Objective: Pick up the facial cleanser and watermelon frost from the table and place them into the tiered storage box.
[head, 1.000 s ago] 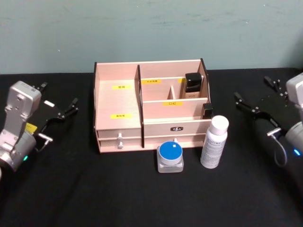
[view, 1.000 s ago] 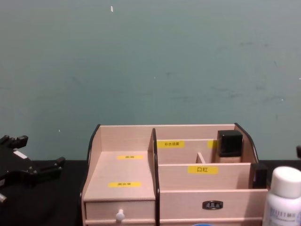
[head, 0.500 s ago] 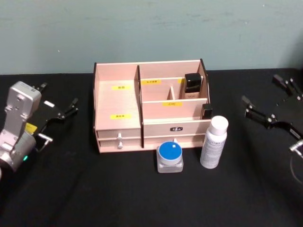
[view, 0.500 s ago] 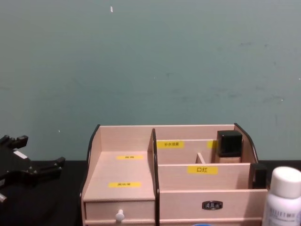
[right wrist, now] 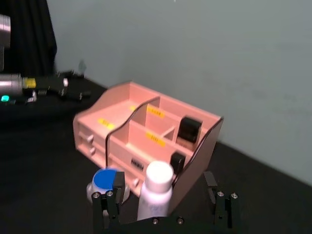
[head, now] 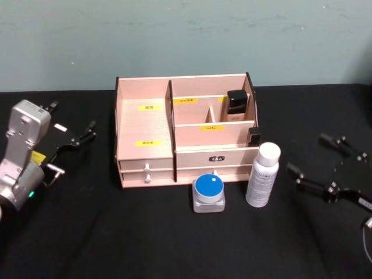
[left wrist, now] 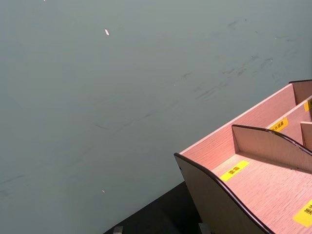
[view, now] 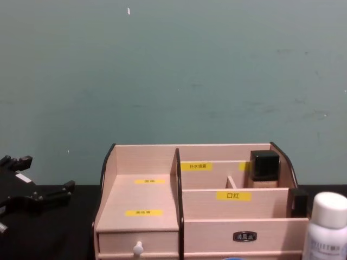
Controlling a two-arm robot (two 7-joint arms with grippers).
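A white bottle with a white cap (head: 263, 175) and a low jar with a blue lid (head: 208, 193) stand on the black table just in front of the tiered storage box (head: 145, 125). I cannot tell which is the facial cleanser and which the watermelon frost. My right gripper (head: 305, 154) hangs open to the right of the bottle, apart from it. In the right wrist view its fingers (right wrist: 105, 204) frame the bottle (right wrist: 156, 192). My left gripper (head: 72, 119) rests open at the table's left, well clear of the box.
A black-capped bottle (head: 236, 106) stands in the box's back right compartment, and a small black item (head: 254, 137) sits in the tier in front of it. The left stepped compartments (view: 138, 197) hold nothing. A teal wall rises behind the table.
My right gripper has swung from the table's back right toward the front and higher, now level with the white bottle. The left arm, bottle and jar have not moved.
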